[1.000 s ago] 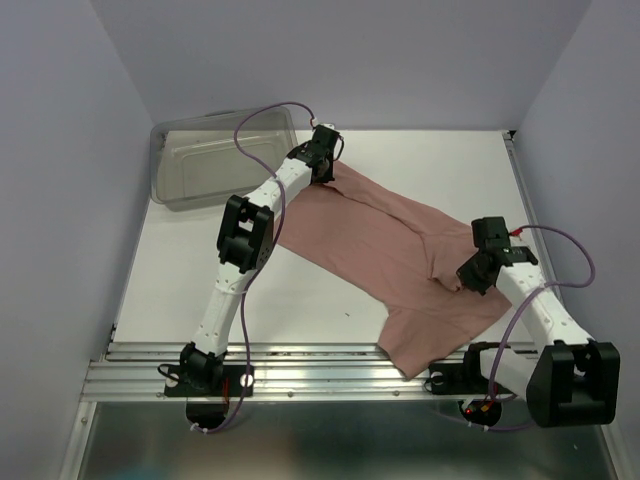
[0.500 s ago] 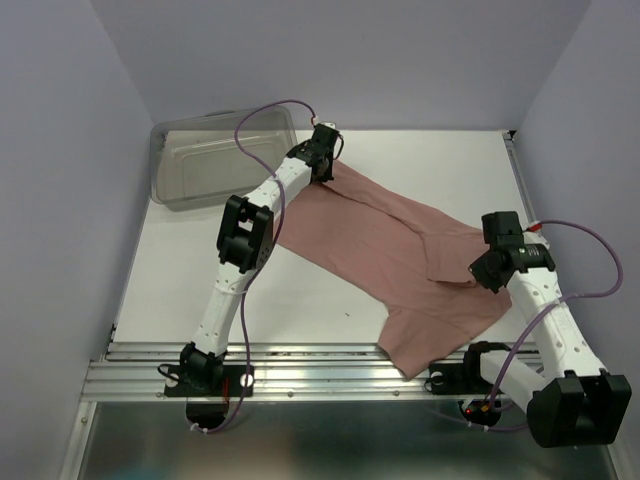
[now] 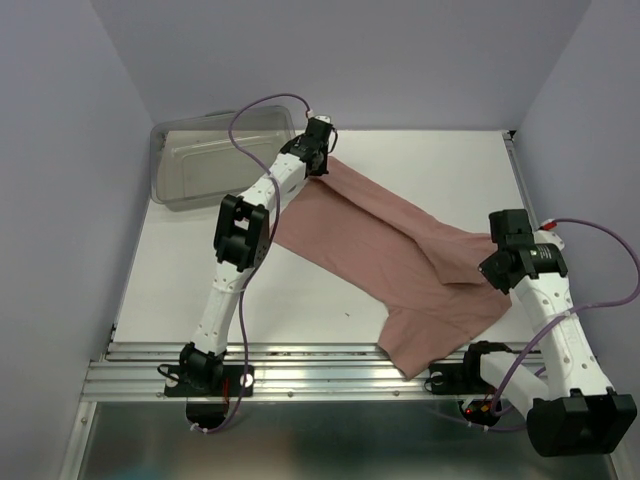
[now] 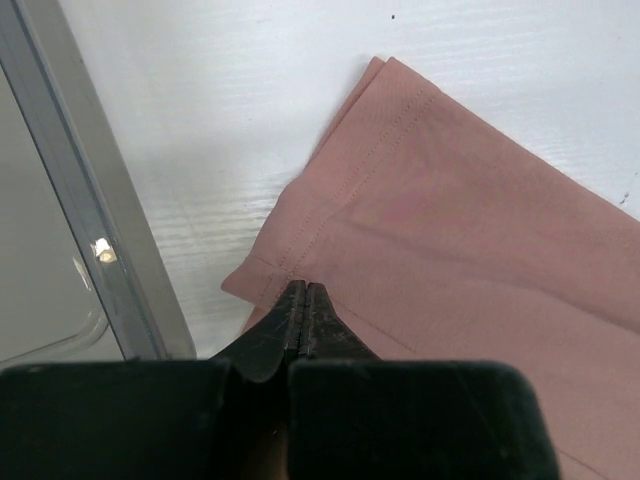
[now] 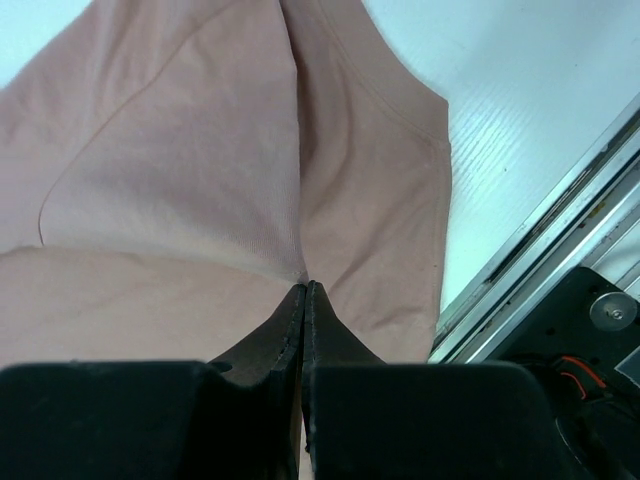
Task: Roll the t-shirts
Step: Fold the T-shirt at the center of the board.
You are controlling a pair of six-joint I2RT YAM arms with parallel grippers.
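Observation:
The dusty-pink t-shirt (image 3: 380,250) lies stretched in a diagonal band across the white table, from the far middle to the near right edge. My left gripper (image 3: 322,172) is shut on its far corner next to the bin. In the left wrist view the closed tips (image 4: 303,290) pinch the stitched hem of the t-shirt (image 4: 450,220). My right gripper (image 3: 488,266) is shut on a fold at the shirt's right side. The right wrist view has those tips (image 5: 304,290) biting a crease of the t-shirt (image 5: 180,180). No print shows.
A clear grey plastic bin (image 3: 215,160) stands at the far left, and its wall (image 4: 60,250) is close beside my left gripper. The aluminium rail (image 3: 300,365) runs along the near edge and shows (image 5: 540,250) just right of my right gripper. Purple walls enclose the table.
My right gripper has moved to the right, drawing the shirt's right side out with it. My left gripper has shifted slightly toward the far edge. The cloth between them is pulled straighter.

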